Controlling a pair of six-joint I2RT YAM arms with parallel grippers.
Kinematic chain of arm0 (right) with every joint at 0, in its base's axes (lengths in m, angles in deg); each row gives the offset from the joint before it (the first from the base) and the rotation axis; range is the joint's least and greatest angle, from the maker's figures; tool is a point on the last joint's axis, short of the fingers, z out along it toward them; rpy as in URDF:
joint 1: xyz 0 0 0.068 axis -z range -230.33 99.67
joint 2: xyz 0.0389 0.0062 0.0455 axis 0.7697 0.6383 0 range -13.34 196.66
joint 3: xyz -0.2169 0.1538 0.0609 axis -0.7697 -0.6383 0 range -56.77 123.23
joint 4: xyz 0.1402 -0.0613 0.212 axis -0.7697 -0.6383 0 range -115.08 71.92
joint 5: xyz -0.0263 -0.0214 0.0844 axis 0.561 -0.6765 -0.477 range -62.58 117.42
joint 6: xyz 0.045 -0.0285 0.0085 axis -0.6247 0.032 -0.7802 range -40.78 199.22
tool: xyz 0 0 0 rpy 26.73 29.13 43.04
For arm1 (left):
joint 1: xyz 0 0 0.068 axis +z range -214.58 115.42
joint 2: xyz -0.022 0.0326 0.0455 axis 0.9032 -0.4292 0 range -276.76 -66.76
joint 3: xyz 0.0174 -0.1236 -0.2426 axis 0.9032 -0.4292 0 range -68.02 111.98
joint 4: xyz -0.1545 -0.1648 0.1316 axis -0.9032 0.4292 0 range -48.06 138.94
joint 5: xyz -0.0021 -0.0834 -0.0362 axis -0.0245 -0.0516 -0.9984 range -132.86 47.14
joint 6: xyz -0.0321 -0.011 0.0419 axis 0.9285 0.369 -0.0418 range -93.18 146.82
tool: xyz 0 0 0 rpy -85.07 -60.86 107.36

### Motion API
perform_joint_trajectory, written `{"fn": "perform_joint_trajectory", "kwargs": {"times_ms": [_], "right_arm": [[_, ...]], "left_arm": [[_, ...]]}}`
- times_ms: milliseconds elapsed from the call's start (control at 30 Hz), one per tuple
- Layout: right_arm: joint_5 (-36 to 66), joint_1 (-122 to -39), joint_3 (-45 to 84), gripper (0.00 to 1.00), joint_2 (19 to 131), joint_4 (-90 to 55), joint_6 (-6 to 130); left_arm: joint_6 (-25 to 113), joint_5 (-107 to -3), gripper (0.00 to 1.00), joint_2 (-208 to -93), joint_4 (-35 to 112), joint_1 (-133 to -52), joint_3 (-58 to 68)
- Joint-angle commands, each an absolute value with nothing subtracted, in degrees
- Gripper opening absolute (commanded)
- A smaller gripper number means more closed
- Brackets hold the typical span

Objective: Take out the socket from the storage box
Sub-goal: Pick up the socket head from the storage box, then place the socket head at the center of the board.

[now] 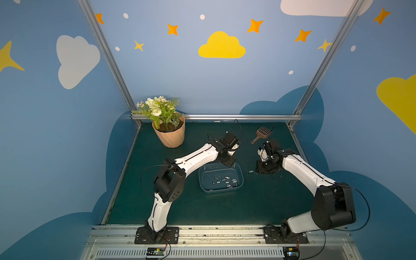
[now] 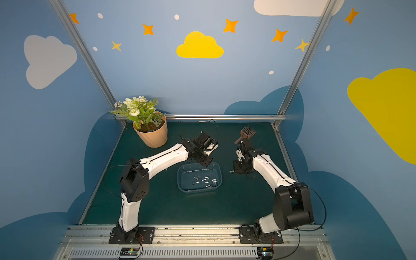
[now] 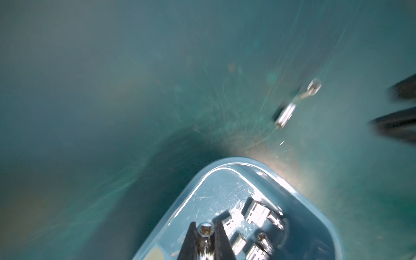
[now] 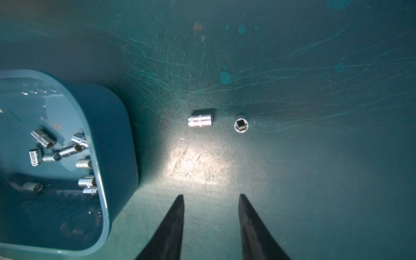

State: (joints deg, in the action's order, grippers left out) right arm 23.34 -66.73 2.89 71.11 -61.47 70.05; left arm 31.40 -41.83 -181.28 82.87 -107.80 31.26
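Left gripper is clamped on one socket, its long axis running along the fingers, above the storage box at the corner facing the mat, where two sockets lie before the part-open, empty right gripper, while roughly eight loose sockets sit in the box.

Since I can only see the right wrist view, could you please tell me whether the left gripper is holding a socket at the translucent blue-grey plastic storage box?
Observer: Yes: the left wrist view shows the left gripper shut on a small chrome socket, open end towards the camera.
Operator: Thanks. Where is it?
Observer: Over the translucent blue-grey plastic storage box, near one rounded corner.
Operator: Anything beyond the right arm?
Observer: In both top views, a brown slotted plastic scoop lies on the green mat.
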Motion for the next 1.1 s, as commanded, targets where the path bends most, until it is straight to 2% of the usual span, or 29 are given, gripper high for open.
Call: {"fn": "perform_joint_trajectory", "kwargs": {"times_ms": [0,267,433,767,1067], "right_arm": [[23.2,-67.37,3.23,0.4,69.98,-62.1,69.65],[22.86,-68.48,4.49,0.4,70.48,-62.28,69.73],[22.67,-69.2,4.4,0.4,70.6,-61.85,69.54],[22.76,-70.01,3.7,0.4,70.45,-61.49,69.32],[22.78,-70.11,3.34,0.4,70.53,-61.31,69.27]], "left_arm": [[33.15,-41.28,0.09,-177.01,82.72,-105.69,28.37],[34.31,-37.62,0.09,-168.02,83.6,-95.61,17.67],[36.1,-39.46,0.1,-165.05,82.2,-87.47,10.61],[37.33,-40.93,0.1,-167.19,80.71,-76.41,4.0],[37.83,-42.77,0.11,-171.09,78.78,-73.5,0.83]]}}
